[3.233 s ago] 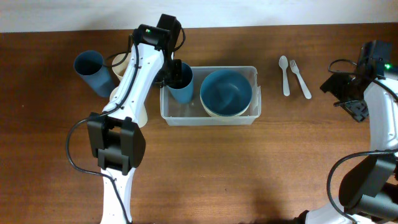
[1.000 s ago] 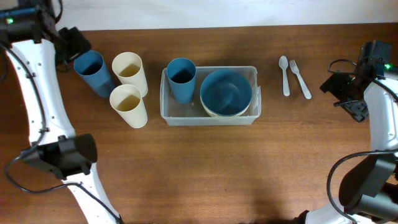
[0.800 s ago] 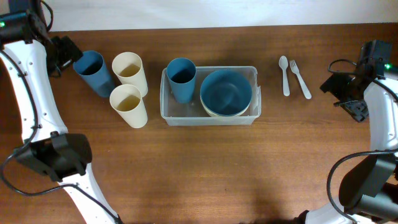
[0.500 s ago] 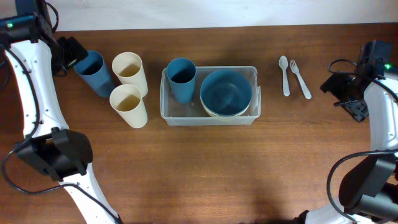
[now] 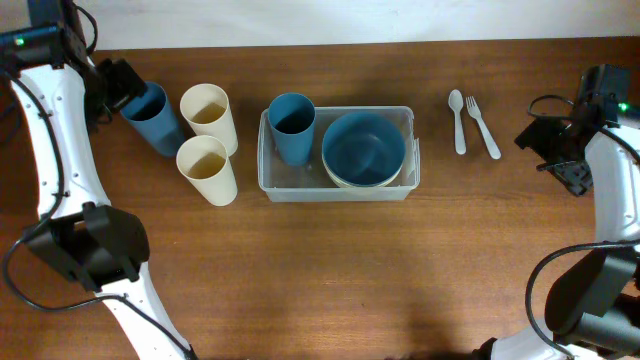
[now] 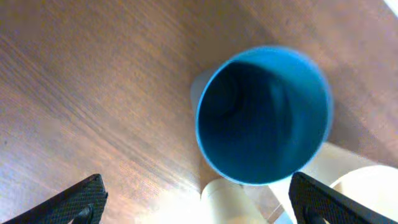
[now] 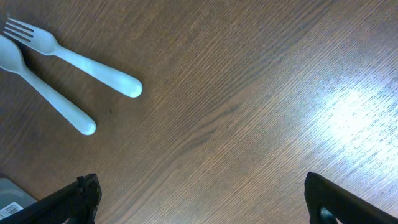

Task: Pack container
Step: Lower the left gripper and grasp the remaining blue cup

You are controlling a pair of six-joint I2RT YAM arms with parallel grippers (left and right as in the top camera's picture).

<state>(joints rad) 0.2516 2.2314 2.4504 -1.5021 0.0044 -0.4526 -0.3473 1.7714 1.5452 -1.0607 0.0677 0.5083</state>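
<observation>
The clear container point(image 5: 338, 191) sits mid-table and holds a blue cup point(image 5: 291, 126) at its left end and a blue bowl point(image 5: 363, 147) nested in a cream bowl. A second blue cup point(image 5: 150, 115) stands at the far left, and my left gripper point(image 5: 117, 84) is open right beside its left rim. In the left wrist view this cup's point(image 6: 263, 116) mouth shows right of centre, just ahead of the left gripper point(image 6: 198, 204), whose fingertips stand wide apart. My right gripper point(image 5: 560, 150) hangs open over bare wood at the right edge, holding nothing point(image 7: 202, 199).
Two cream cups point(image 5: 208, 114) point(image 5: 206, 168) stand between the left blue cup and the container. A white spoon point(image 5: 457, 120) and fork point(image 5: 482, 126) lie right of the container; the right wrist view shows the fork point(image 7: 81, 62) and spoon point(image 7: 43, 87) too.
The left arm has let go of the blue cup inside the container and swung to the far-left blue cup, edging closer to it in the last second. The right arm has not moved.
</observation>
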